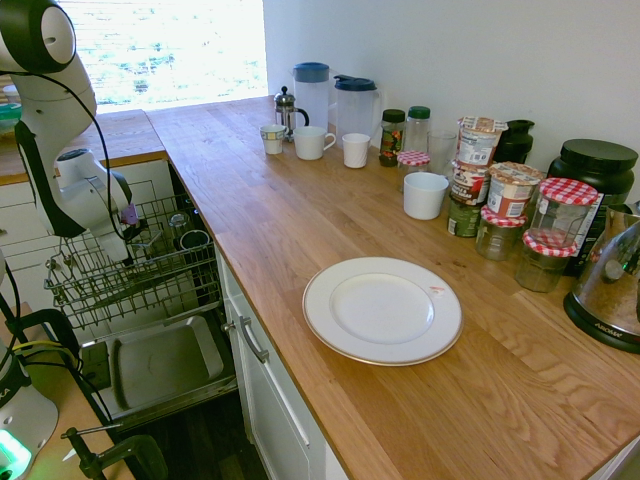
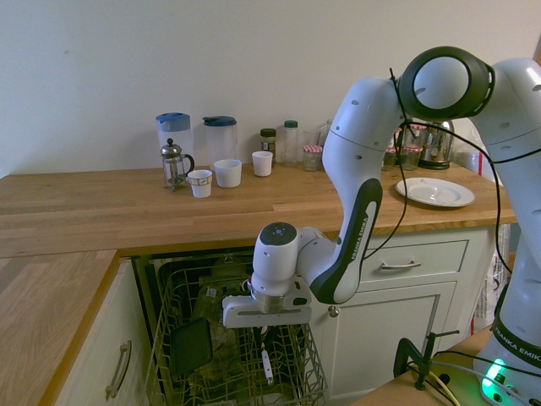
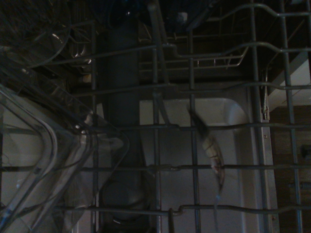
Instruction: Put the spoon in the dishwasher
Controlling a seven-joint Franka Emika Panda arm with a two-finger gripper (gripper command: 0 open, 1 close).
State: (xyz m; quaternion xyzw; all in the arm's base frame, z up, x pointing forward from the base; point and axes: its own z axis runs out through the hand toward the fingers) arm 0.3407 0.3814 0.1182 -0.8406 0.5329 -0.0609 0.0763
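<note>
Second exterior view shows a white robot arm bending down from the right into an open dishwasher [image 2: 169, 338] set under a wooden table [image 2: 101, 211]. Nearest the camera, a grey wire rack [image 2: 228, 381] is pulled out, and a dark square dish [image 2: 192, 345] leans inside it on the left. The gripper [image 2: 265, 330] points almost straight down just above the rack. Its jaws are nearly shut, pinching the top of the spoon [image 2: 267, 365], a slim silver piece that hangs upright with its lower end down among the rack wires. In the wrist view the spoon [image 3: 210, 145] appears as a blurred streak over the wire grid, with the pale steel-lined door showing beneath.

To the right of the dishwasher are white drawers with metal handles [image 2: 397, 265].

Further back, on the table, a white plate [image 2: 434, 192] lies at the right. Along the far wall stand a French press [image 2: 173, 162], two clear jugs with blue lids [image 2: 221, 135], a small patterned cup [image 2: 199, 183], two white cups [image 2: 228, 172] and several jars [image 2: 290, 139].

First exterior view, taken from the opposite side, shows the drop-down door [image 1: 160, 365] lying open below the rack, and red-checked jar lids [image 1: 567, 191] near a steel kettle [image 1: 610, 280] at the right edge.
</note>
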